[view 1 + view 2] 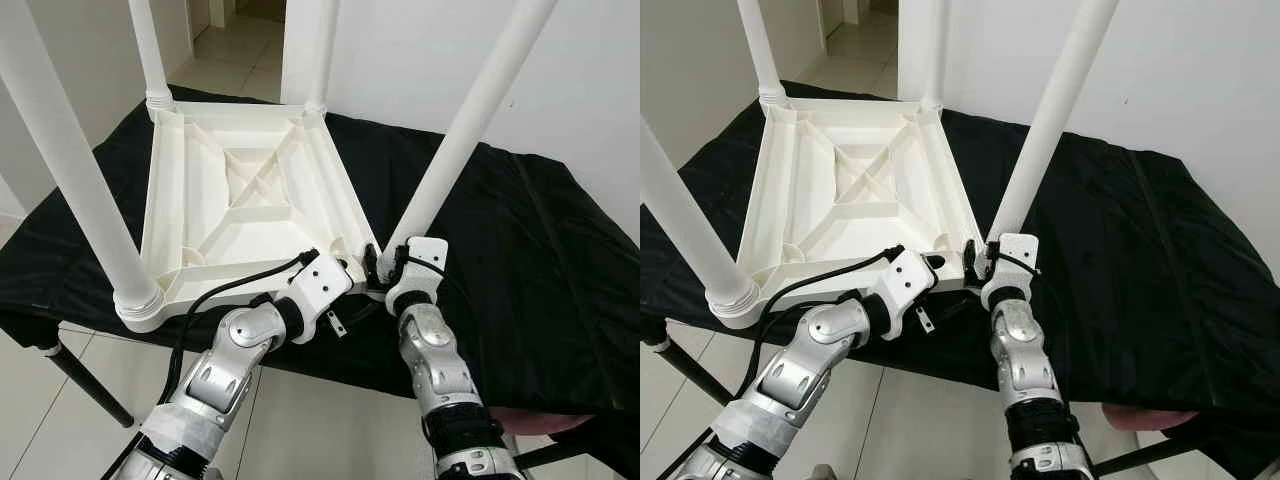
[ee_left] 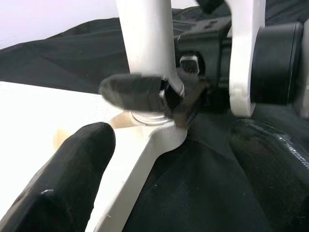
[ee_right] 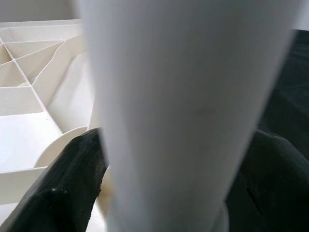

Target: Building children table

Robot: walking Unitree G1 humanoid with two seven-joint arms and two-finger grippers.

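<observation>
A white children's table top [image 1: 240, 190] lies upside down on a black-draped work table [image 1: 530, 260], with its ribbed underside facing up. Its legs all stand upward. My right gripper [image 1: 385, 262] is shut on the base of the near-right leg [image 1: 460, 140], just above its socket. In the right wrist view that leg [image 3: 183, 96] sits between two black fingers [image 3: 63, 193]. My left gripper [image 1: 345, 262] is at the same near-right corner of the top [image 2: 145, 140], right beside the right gripper.
The near-left leg [image 1: 70, 170] rises tall close to my left arm. Two more legs [image 1: 148, 50] stand at the far corners. The work table's front edge [image 1: 330, 365] runs just under my wrists, above a tiled floor. A white wall [image 1: 560, 90] stands behind.
</observation>
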